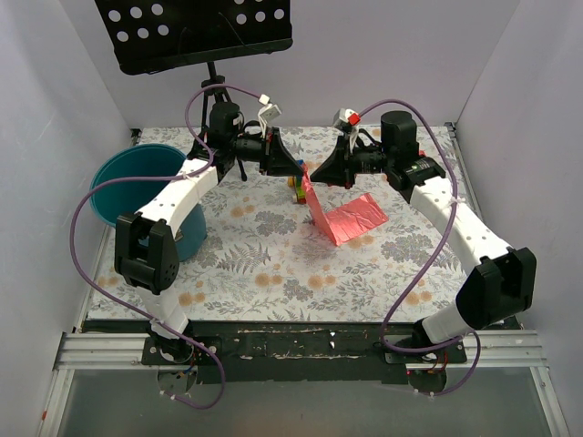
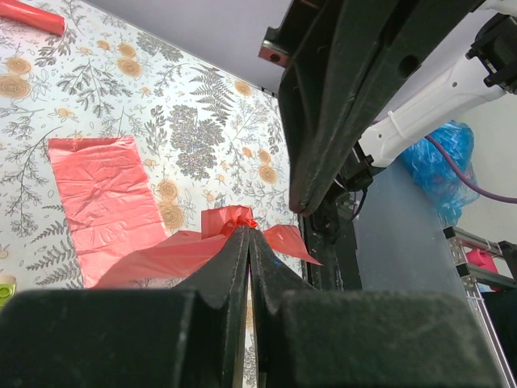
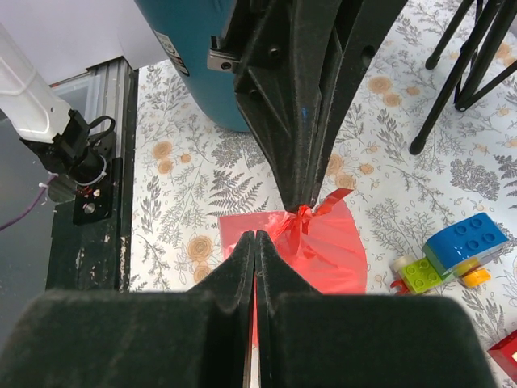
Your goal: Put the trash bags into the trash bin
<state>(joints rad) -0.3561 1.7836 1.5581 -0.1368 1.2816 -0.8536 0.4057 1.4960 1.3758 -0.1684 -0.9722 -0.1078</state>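
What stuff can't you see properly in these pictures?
Trash bin: top view, left arm covers one side; right wrist view, top edge cuts it.
Toy blocks: top view, tiny, partly behind the trash bag.
Whether the right tool pinches the trash bag: right wrist view, the tool itself hides the spot.
Red stick: left wrist view, cut off by the corner.

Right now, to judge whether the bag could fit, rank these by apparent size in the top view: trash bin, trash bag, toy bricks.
1. trash bin, largest, though partly hidden
2. trash bag, partly lifted and creased, so it may look smaller than when spread
3. toy bricks, smallest
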